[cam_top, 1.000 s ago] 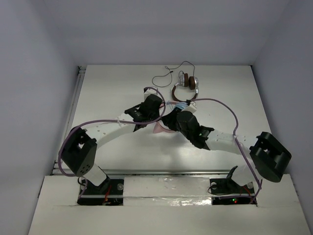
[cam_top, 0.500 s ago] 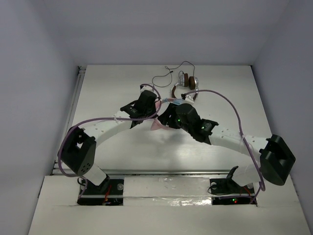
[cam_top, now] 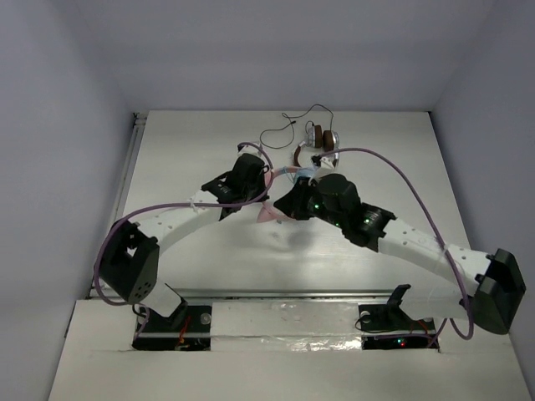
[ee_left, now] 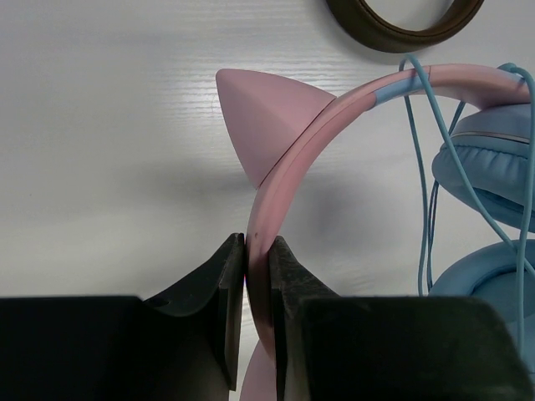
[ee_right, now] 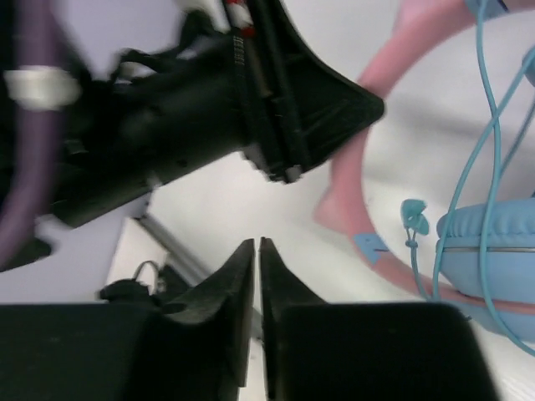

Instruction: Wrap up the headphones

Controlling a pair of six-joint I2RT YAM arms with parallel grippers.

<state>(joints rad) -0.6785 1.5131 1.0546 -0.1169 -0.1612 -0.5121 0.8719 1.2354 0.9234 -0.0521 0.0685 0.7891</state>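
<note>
Left end effector (ee_left: 257,255) clamps the headphones (ee_left: 288,163) by the headband, brown headphones (ee_left: 401,23) just beyond.

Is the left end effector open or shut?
Shut: left end effector clamps the headphones by the pink headband, fingers touching both sides.

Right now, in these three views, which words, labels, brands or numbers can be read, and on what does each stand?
None can be read.
The headphones and the brown headphones show no lettering.
A red and white patch on the left arm is too blurred to read.
</note>
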